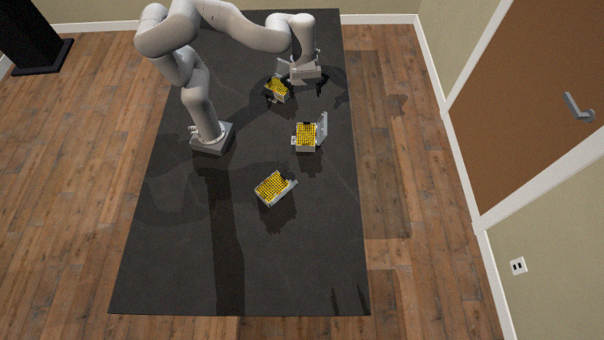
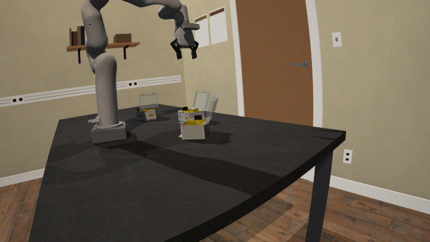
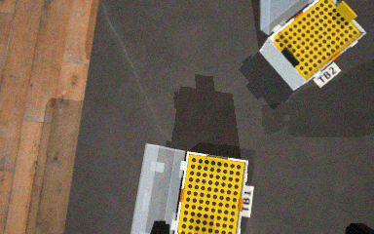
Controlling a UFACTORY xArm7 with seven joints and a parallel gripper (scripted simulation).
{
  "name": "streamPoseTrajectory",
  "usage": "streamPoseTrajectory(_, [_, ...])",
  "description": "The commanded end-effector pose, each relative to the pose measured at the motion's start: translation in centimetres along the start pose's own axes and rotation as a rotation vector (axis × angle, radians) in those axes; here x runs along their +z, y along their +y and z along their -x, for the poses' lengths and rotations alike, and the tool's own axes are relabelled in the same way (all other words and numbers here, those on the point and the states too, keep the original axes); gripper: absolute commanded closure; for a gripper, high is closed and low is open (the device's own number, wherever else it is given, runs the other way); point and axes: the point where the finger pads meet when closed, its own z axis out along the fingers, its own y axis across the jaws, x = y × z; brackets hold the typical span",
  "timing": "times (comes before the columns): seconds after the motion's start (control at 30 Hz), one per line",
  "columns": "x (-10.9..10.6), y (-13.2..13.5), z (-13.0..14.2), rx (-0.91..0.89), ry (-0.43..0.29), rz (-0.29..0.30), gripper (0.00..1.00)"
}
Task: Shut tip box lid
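High above the far end of the dark worktop [image 2: 260, 150] the gripper [image 2: 184, 50] hangs with its black fingers [image 2: 178, 52] spread fully apart, nothing between them, well clear of every box below.

Sweeping left to right in the wrist view: wooden floor [image 3: 39, 97] runs down the nine o'clock edge, then the worktop begins. At six o'clock sits box TB1 [image 3: 210, 195], its yellow tip rack showing rows of dark holes, its grey lid [image 3: 156, 190] laid open toward nine o'clock, label on the three o'clock side. Up at one o'clock is TB2 [image 3: 312, 41], turned at an angle, yellow rack exposed, white label at its lower corner, and its lid [image 3: 278, 12] standing open at the frame's top edge.

Now the top view, same sweep: the arm's base [image 1: 225, 142] at nine o'clock of the box group, TB2 [image 1: 274, 186] at six o'clock with its lid open, TB1 [image 1: 306, 135] in the centre, and the third box [image 1: 277, 87] at twelve o'clock, just beside the wrist, which overlaps the lid from this angle. All three boxes stand flat on the worktop, well apart from each other.
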Motion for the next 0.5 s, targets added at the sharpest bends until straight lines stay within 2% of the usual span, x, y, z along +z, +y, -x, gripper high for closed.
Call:
streamPoseTrajectory(0.0, [0.2,1.5,-1.2,0.004,0.002,-0.006,0.00])
streamPoseTrajectory(0.47, [1.5,5.6,-3.7,0.044,0.029,-0.004,0.00])
